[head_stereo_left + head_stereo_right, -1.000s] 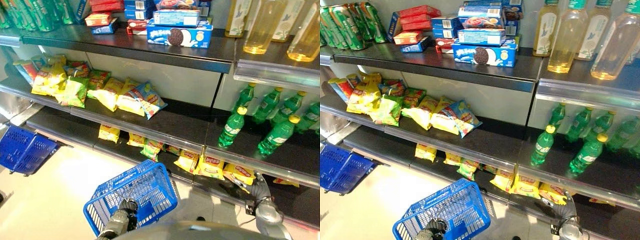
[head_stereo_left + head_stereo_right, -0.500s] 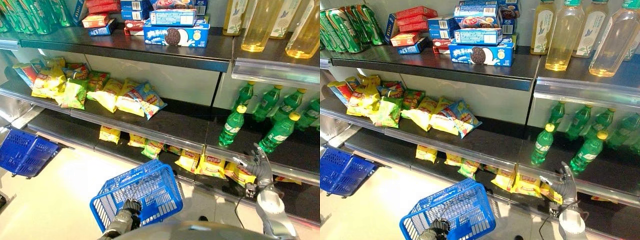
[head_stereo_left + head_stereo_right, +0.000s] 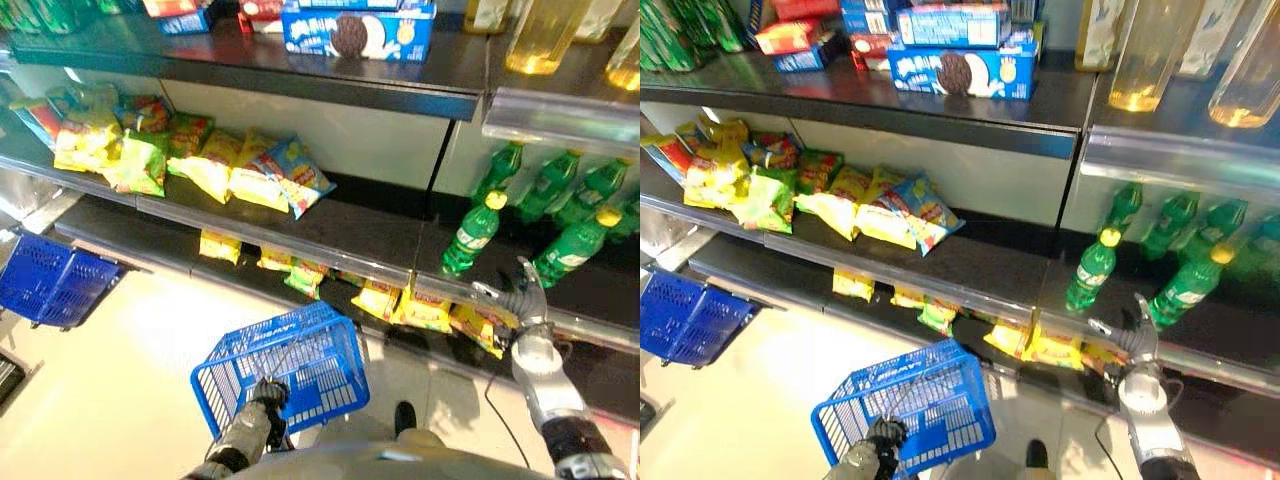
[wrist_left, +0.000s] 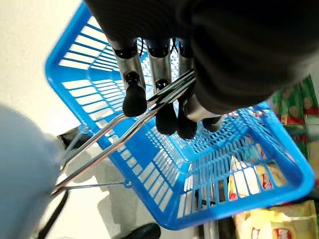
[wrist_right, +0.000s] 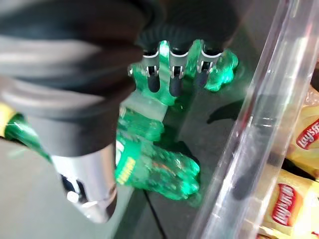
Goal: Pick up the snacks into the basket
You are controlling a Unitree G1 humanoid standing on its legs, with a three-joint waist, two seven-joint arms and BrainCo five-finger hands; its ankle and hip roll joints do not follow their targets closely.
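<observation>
My left hand (image 3: 262,397) is shut on the metal handle (image 4: 102,148) of a blue plastic basket (image 3: 285,362), which hangs low in front of the shelves. Snack bags in yellow, green and blue (image 3: 250,178) lie on the middle shelf. More yellow bags (image 3: 420,310) line the bottom shelf. My right hand (image 3: 523,292) is open, with relaxed fingers (image 5: 172,72), raised at the front edge of the shelf of green bottles (image 3: 476,230). It holds nothing and is just above and to the right of the yellow bags.
A second blue basket (image 3: 50,285) sits on the floor at the left. Blue cookie boxes (image 3: 355,30) and bottles of yellow drink (image 3: 540,40) stand on the top shelf. A clear plastic rail (image 5: 249,129) runs along the bottle shelf's edge.
My right hand has risen from beside the bottom shelf to the front edge of the bottle shelf. The camera has shifted. The basket stays in my left hand.
</observation>
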